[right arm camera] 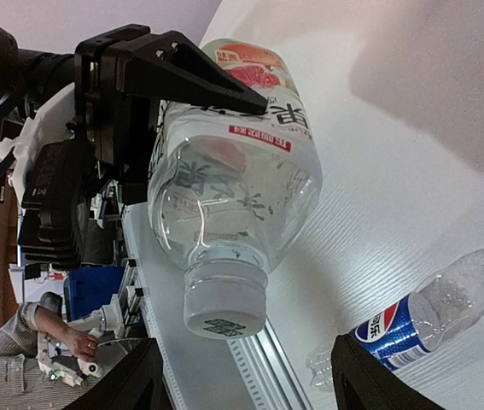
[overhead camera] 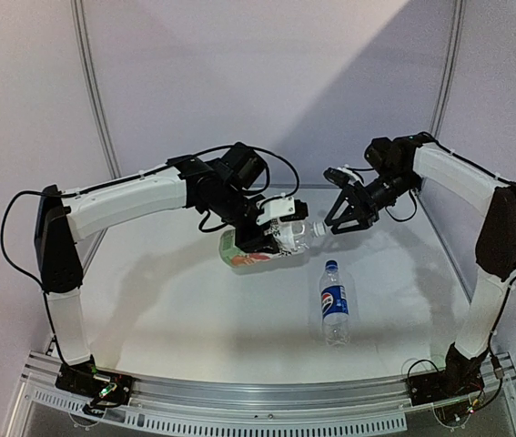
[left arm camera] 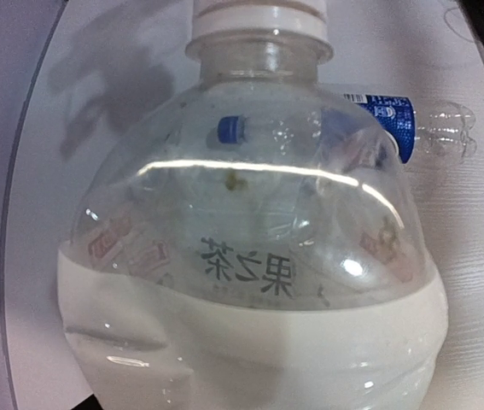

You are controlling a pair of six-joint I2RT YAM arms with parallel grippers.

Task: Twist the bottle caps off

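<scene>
My left gripper (overhead camera: pixel 265 238) is shut on the wide bottle (overhead camera: pixel 250 251) with the green-white-orange label and holds it off the table, lying sideways. Its white cap (overhead camera: pixel 315 229) points right toward my right gripper (overhead camera: pixel 339 217). In the right wrist view the white cap (right arm camera: pixel 224 309) sits just ahead of the open right gripper (right arm camera: pixel 248 346), between its two fingertips (right arm camera: pixel 143 376) and touching neither. The left fingers (right arm camera: pixel 182 73) clamp the bottle's body (right arm camera: pixel 233 184). The slim Pepsi bottle (overhead camera: pixel 334 305) lies on the table with its blue cap (overhead camera: pixel 331 265) pointing away. The wide bottle (left arm camera: pixel 250 256) fills the left wrist view and hides the left jaws.
A white table (overhead camera: pixel 185 319) carries the scene, with a metal rail (overhead camera: pixel 267 401) along its near edge. White walls and two slanted poles (overhead camera: pixel 94 100) close off the back. A person's arm (right arm camera: pixel 20 350) shows beyond the table's edge in the right wrist view.
</scene>
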